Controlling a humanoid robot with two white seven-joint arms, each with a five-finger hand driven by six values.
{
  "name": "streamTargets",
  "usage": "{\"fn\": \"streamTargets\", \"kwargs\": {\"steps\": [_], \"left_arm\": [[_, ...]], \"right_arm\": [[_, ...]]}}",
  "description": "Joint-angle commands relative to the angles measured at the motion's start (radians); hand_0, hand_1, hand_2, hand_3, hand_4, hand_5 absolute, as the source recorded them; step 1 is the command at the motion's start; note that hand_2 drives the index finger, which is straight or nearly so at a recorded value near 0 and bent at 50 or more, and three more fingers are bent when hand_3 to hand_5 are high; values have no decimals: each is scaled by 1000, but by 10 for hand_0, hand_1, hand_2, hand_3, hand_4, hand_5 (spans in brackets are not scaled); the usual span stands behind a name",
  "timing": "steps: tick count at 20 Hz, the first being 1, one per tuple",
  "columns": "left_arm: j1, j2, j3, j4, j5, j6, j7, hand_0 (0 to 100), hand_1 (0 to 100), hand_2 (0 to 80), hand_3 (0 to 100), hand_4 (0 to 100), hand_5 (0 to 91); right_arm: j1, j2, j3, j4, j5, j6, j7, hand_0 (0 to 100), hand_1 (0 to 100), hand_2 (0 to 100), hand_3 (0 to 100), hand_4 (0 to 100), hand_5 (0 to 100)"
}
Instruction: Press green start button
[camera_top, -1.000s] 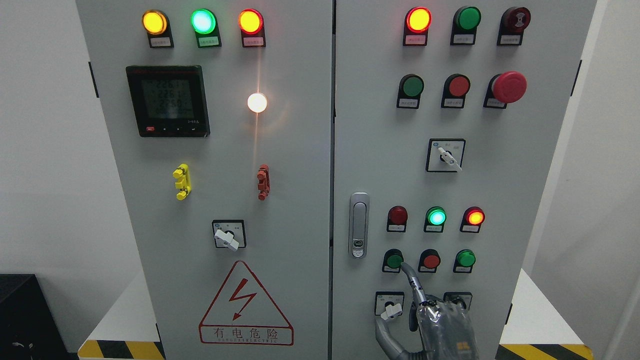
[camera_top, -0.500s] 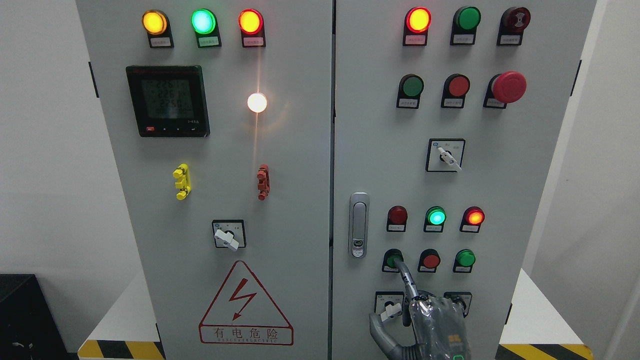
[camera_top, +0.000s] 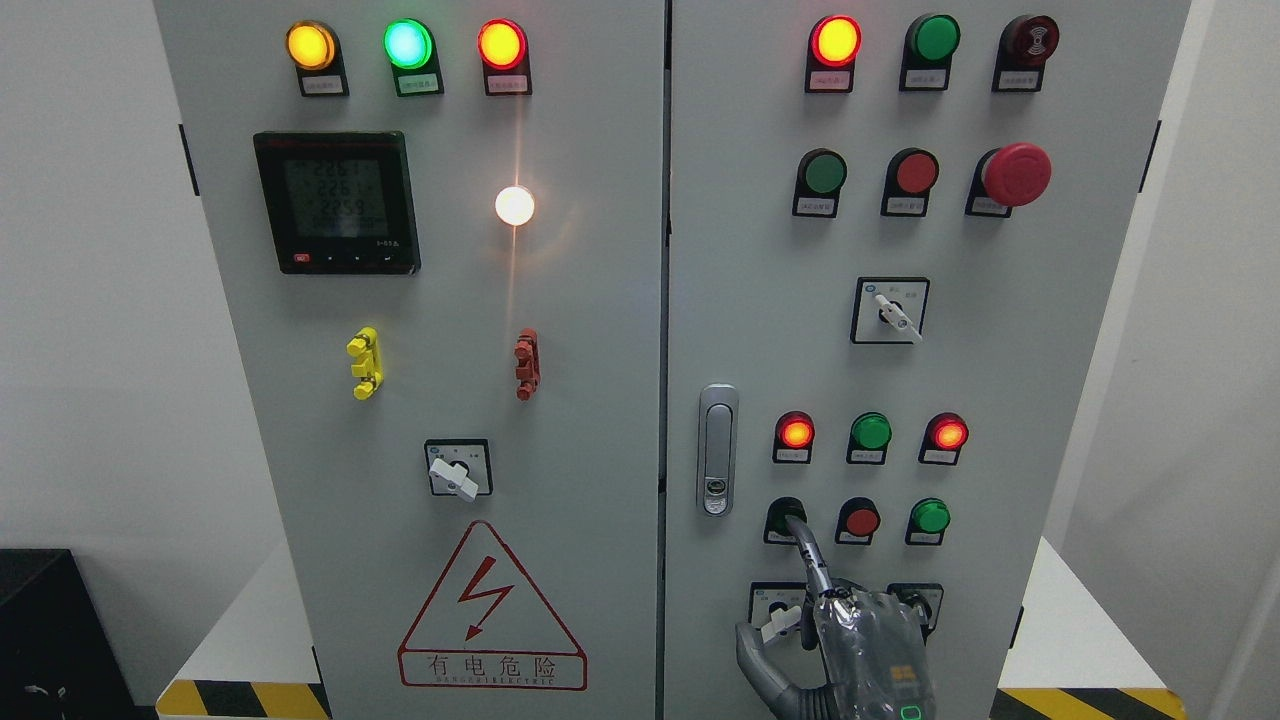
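fingertip contact: my right hand comes up from the bottom edge, index finger stretched out with its tip on the green start button; the other fingers are curled in and the thumb juts left. the button sits leftmost in the low row of three on the right door and looks dark under my tip.

right beside it in that row are a red button and a second green button, close by. above them are three lamps: red lit, green unlit, red lit.

my palm covers part of the panel below, with a white selector knob just by my thumb and another switch half hidden behind my knuckles. the door handle stands to the left, near the seam between the two doors.

higher up are one more selector, a red mushroom stop and two plain buttons beside it.

on the left door are three lit lamps, a meter, a white light and a warning triangle.
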Motion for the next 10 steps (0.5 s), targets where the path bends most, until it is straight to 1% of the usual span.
{"fn": "streamTargets", "kwargs": {"steps": [1,5,10], "left_arm": [[-23,0,0,-28,0,1,-1,120,556,0,0,0,0],[-23,0,0,-28,0,1,-1,120,556,0,0,0,0],[-23,0,0,-28,0,1,-1,120,556,0,0,0,0]], "right_arm": [[-2,2,1,2,-15,-7,2,440,341,0,914,846,958],[7,3,2,-48,-27,-28,0,481,351,0,902,835,909],[56,6,6,-129,-81,-30,5,538,353,0,886,817,868]]}}
